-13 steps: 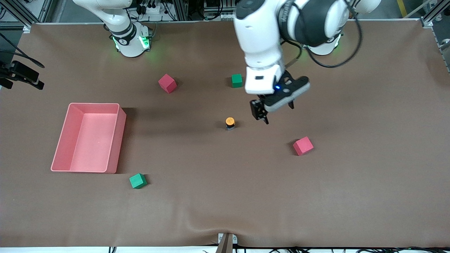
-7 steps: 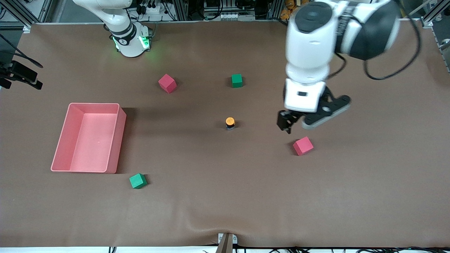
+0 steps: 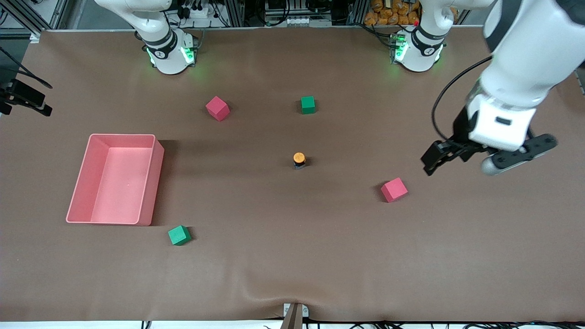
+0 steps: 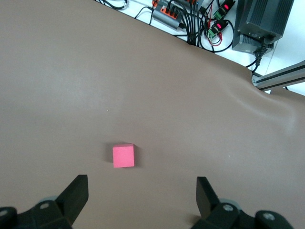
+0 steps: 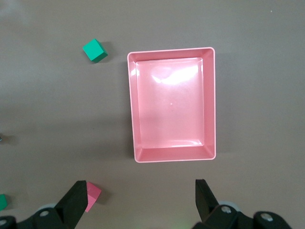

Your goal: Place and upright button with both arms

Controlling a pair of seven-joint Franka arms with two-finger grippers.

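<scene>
1. the tiny push-button with a round orange cap and a short black-grey body [image 3: 299,160] stands upright on the brown tabletop [image 3: 292,256], near its middle, touched by nothing
2. the left tool [image 3: 445,155], black and two-fingered on the white left arm, hangs in the air over bare tabletop toward the left arm's end; its fingers [image 4: 76,195] stand wide apart and hold nothing
3. in the left wrist view a red foam cube [image 4: 123,156] lies on the tabletop between the spread fingers and apart from both; in the front view this cube [image 3: 394,189] sits nearer to the front camera than the button, toward the left arm's end
4. the right tool [image 5: 140,202] is at the edge of the front view; the right wrist view shows its fingers spread wide and empty, high over a pink rectangular plastic tray [image 5: 208,102]; the right arm waits
5. the pink tray [image 3: 157,169] rests toward the right arm's end of the tabletop with nothing in it
6. a green foam cube [image 3: 179,235] lies just beside the tray's corner, nearer to the front camera
7. a second red foam cube [image 3: 217,108] and a second green foam cube [image 3: 308,104] lie farther from the front camera than the button, well apart from each other
</scene>
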